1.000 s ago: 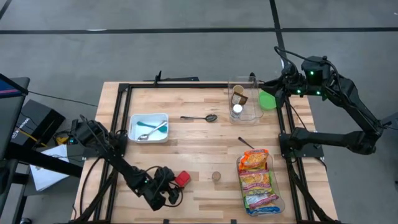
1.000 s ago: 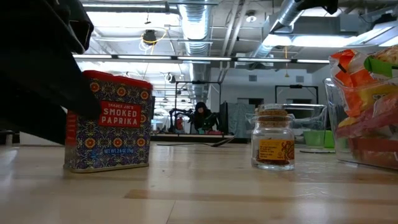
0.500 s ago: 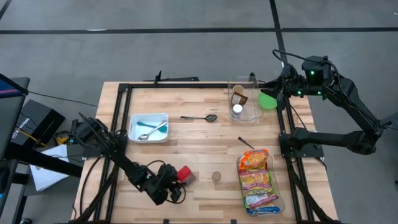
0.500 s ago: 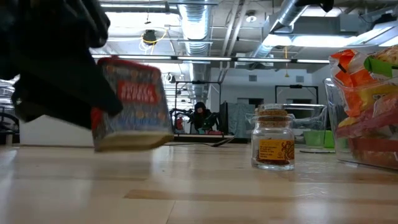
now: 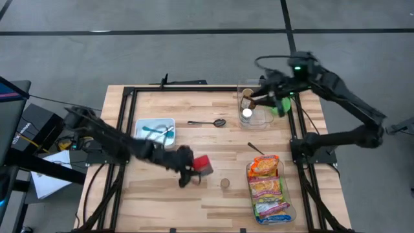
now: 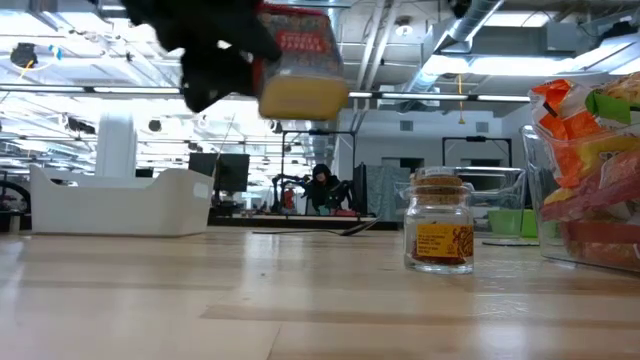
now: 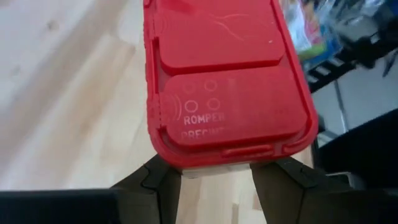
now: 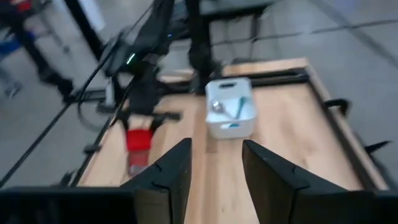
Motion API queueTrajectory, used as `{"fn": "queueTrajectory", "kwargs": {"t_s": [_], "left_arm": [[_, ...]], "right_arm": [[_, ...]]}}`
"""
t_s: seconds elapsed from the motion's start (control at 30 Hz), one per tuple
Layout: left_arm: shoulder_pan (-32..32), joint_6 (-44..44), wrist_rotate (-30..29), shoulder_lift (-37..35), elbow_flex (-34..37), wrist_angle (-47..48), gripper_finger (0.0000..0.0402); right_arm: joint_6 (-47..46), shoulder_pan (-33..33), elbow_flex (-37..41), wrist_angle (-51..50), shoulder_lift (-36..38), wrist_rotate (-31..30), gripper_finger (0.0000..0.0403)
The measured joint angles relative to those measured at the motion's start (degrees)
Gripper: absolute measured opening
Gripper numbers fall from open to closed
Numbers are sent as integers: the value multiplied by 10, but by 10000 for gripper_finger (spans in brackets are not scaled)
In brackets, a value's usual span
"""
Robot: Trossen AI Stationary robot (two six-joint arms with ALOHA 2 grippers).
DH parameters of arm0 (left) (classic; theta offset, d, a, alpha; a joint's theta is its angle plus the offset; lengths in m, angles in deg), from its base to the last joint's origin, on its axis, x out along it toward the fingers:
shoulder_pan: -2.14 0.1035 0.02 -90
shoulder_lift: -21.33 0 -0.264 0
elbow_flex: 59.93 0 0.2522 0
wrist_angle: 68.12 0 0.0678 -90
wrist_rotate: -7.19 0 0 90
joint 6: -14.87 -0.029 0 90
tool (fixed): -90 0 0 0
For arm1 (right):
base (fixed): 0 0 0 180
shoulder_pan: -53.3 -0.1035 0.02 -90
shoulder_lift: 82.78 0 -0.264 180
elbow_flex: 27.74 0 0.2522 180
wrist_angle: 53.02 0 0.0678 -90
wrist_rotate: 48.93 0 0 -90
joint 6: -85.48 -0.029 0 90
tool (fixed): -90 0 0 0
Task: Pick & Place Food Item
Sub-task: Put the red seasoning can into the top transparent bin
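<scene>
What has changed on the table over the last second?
The left gripper closed its fingers on the paprika tin, lifted it off the table and carried it toward the middle. The right gripper swung over the clear bin. The small jar, spoon, white tray and snack bags stayed put.

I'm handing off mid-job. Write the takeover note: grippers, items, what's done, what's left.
Left gripper: shut on the red-lidded paprika tin, held off the table, near the small jar.
Right gripper: at the clear container at the table's far side; nothing visibly held.
White bin holds utensils; snack packets sit in the near-right tray.
Done: tin picked up.
Left: set it down; destination not evident.
</scene>
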Motion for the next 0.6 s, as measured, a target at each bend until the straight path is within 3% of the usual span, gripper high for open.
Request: {"fn": "queueTrajectory", "kwargs": {"t_s": [0.1,0.33,0.6], "left_arm": [[61,-18,45,-48,0,41,154],[170,-92,63,-135,0,92,154],[203,-127,79,-148,0,99,154]], "right_arm": [[36,-33,-32,-21,-56,-4,145],[82,-95,-125,-40,-183,-63,176],[88,-129,-251,-51,-308,-78,221]]}}
